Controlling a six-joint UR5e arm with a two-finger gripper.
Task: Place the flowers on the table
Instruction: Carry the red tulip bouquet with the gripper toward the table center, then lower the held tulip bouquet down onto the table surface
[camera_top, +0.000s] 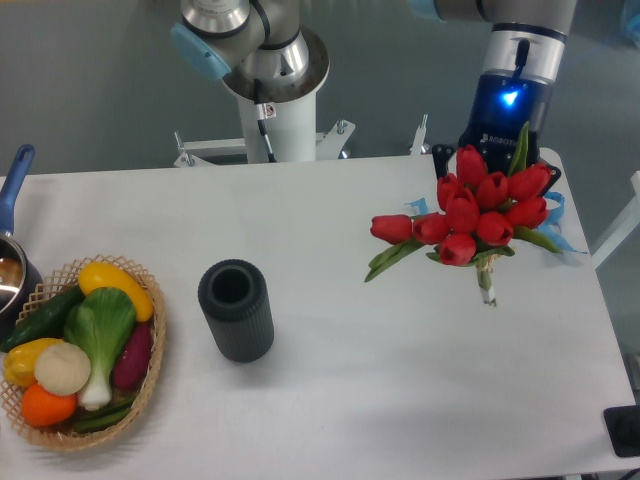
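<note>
Ten-ish red tulips (470, 212), green stems, tied

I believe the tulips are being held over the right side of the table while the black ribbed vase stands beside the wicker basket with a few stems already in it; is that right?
Not quite: the camera view shows the black ribbed vase empty, its dark opening holding no stems. The rest holds: the tulips are held over the right side of the table, and the vase stands beside the wicker basket.
</note>
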